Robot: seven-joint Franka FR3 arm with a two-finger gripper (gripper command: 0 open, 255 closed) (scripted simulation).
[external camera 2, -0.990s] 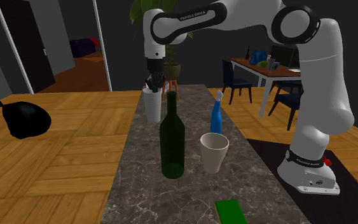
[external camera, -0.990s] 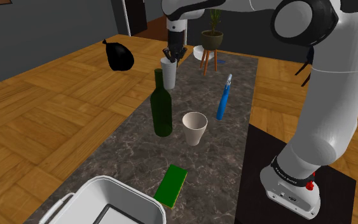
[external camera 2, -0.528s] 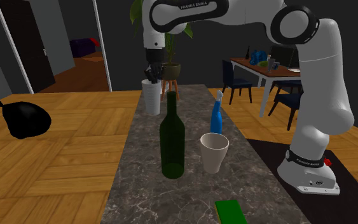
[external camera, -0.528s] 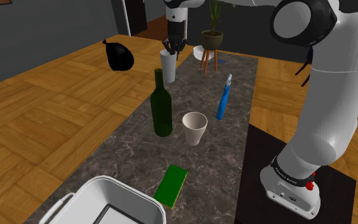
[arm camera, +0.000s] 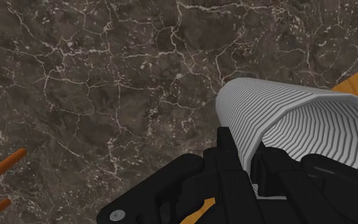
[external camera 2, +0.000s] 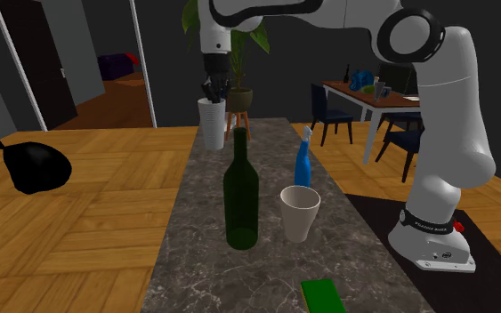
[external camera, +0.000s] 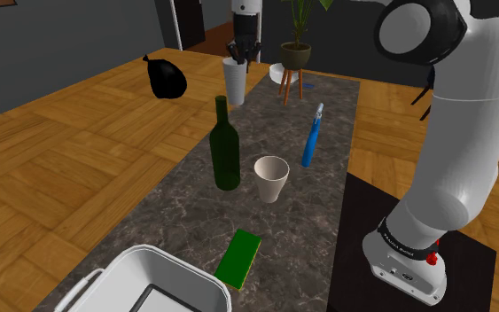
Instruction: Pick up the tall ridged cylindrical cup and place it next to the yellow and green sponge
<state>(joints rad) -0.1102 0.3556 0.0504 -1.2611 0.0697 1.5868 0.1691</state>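
Note:
The tall ridged white cup [external camera: 234,84] hangs above the far end of the dark marble table [external camera: 274,230]. My gripper [external camera: 241,55] is shut on its rim from above, one finger inside the wall and one outside. The second exterior view shows the cup [external camera 2: 213,126] held clear of the tabletop beneath the gripper [external camera 2: 214,92]. In the wrist view the ridged cup [arm camera: 285,130] is clasped at its rim by the gripper [arm camera: 254,173], with marble below. The green sponge with a yellow edge [external camera: 240,257] lies flat at the table's near end, far from the cup.
A green bottle [external camera: 225,146], a plain white cup [external camera: 271,178] and a blue spray bottle [external camera: 310,137] stand mid-table between the held cup and the sponge. A white bin [external camera: 150,284] sits at the near end. A black bag [external camera: 166,78] lies on the wood floor; a potted plant [external camera: 294,53] stands behind.
The gripper has risen steadily with the ridged cup in it, lifting the cup off the marble. Nothing else on the table has moved.

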